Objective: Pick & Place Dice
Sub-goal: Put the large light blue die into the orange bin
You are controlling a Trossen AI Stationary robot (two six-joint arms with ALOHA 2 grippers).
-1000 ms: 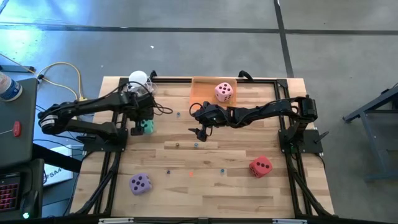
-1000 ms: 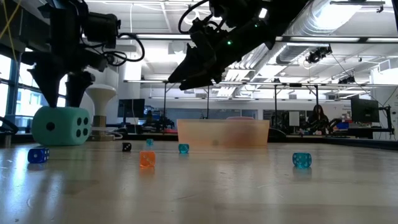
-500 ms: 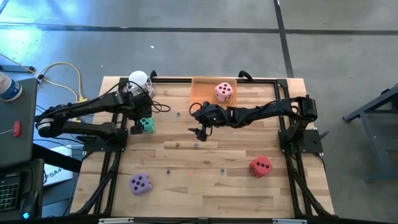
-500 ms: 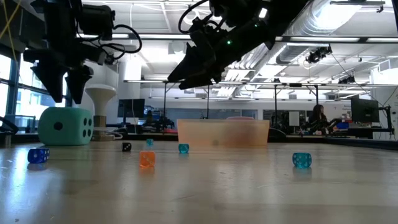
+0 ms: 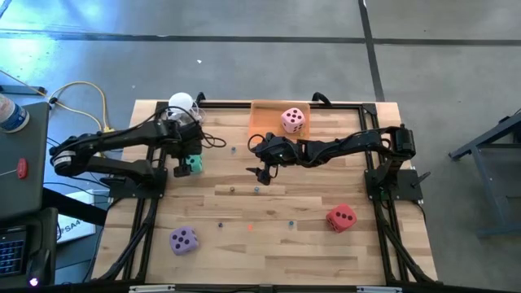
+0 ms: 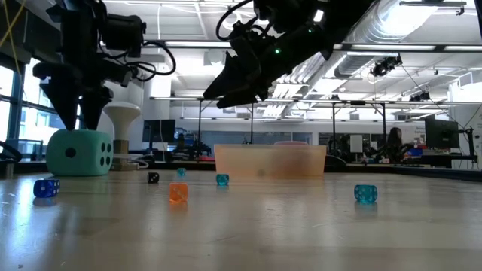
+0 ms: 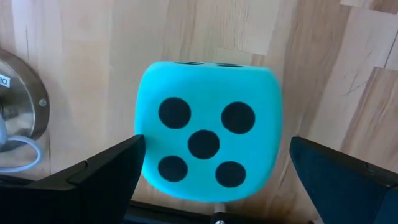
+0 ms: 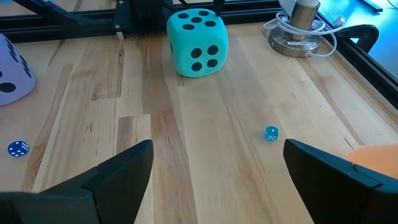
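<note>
The teal die rests flat on the wood at the table's far left, its five-pip face up. My left gripper points down, open, its fingertips just above the die's top, one to each side. The pink die lies in the orange tray at the far edge. Near the front edge sit the purple die on the left and the red die on the right. My right gripper hangs open over the table's middle, slanting down toward the teal die.
Small bead-like dice lie scattered on the wood: blue, orange, teal. A white-topped stand with a round metal base and cable stands behind the teal die. Black rails frame the table.
The teal die has shifted and turned a little where it rests on the table. My left gripper has swayed slightly over it and twisted a touch, staying open.
</note>
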